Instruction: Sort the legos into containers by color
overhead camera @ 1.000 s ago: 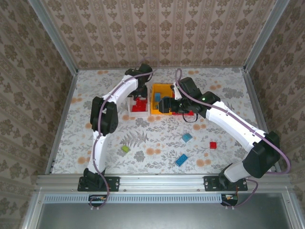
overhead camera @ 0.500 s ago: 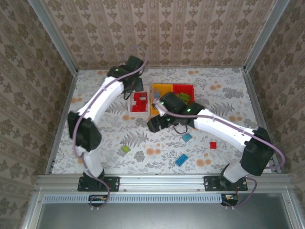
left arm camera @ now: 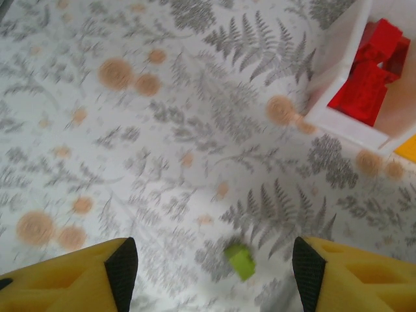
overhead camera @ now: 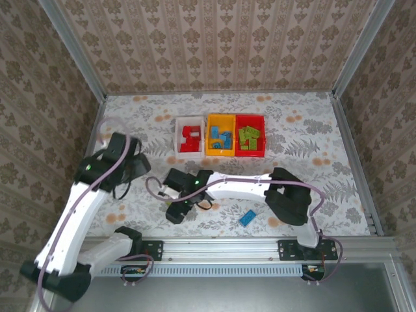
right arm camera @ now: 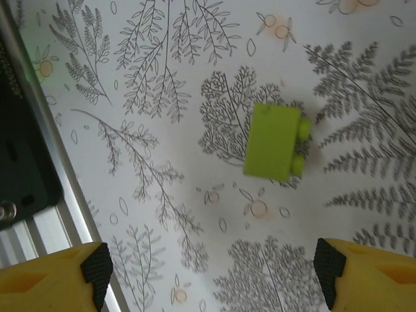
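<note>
A lime green lego (right arm camera: 273, 143) lies on the floral table, beyond and slightly right of my open right gripper (right arm camera: 211, 276), which has nothing between its fingers. The top view has this gripper (overhead camera: 177, 209) low near the front edge, left of centre. My left gripper (left arm camera: 213, 273) is open and empty too, with the same green lego (left arm camera: 241, 261) on the table between its fingertips' lines. In the top view it (overhead camera: 133, 166) hangs at mid-left. The white bin (overhead camera: 178, 130) holds red legos, the yellow-orange bin (overhead camera: 220, 153) blue ones, the red bin (overhead camera: 250, 155) green ones.
One blue lego (overhead camera: 247, 218) lies near the front edge, right of my right gripper. The front aluminium rail (right arm camera: 39, 195) runs close to the left of the right gripper. The white bin's corner (left arm camera: 338, 123) with red legos (left arm camera: 367, 71) is at upper right in the left wrist view.
Both arms have left the bins. The left one swung back to the left side. The right one swept down and left, to the green lego near the front edge.
</note>
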Motion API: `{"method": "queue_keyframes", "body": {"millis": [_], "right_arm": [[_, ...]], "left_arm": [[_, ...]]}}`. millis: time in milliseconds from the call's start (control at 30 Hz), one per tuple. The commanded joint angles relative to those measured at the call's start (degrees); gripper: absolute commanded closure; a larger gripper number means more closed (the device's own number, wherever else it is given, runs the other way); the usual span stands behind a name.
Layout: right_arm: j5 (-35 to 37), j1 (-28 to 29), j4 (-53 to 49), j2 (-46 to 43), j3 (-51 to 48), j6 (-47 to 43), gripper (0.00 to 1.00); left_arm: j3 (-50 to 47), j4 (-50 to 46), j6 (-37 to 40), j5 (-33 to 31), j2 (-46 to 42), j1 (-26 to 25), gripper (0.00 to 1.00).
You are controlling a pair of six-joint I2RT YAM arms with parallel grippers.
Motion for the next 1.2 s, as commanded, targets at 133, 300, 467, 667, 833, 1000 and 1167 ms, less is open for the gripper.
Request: {"method": "queue_keyframes", "body": {"millis": [133,300,467,667,833,1000,1167], "right_arm": [[7.4,0.1,-8.8,10.0,11.6,1.1,0.25],[9.1,0.2,-10.4,13.3,15.5,1.7,0.39],[10.3,0.2,-11.2,15.3,17.7,2.3,0.51],[10.2,0.1,-10.3,14.9,17.9,2.7,0.68],[10.8,0.0,-8.7,10.5,14.9,2.8,0.76],[10.9,-1.6,-7.5,4.3,9.5,5.2,0.78],[11.0,-6.6,-5.8,-4.4,1.4,8.9,0.79]], "left_arm": [[-1.3,-15.9,-0.5,3.9,-8.1,1.1,0.37],[-1.6,-17.9,2.2,4.9,-8.3,1.4,0.38],[-2.9,-17.2,2.0,5.7,-9.0,1.4,0.38],[-3.8,-15.7,1.4,6.4,-9.0,1.5,0.38],[-3.4,-9.6,1.4,9.4,-9.0,1.4,0.33],[-0.8,4.2,0.3,15.9,-7.3,1.4,0.30],[3.7,13.9,0.5,19.5,-1.8,1.4,0.29]]}}
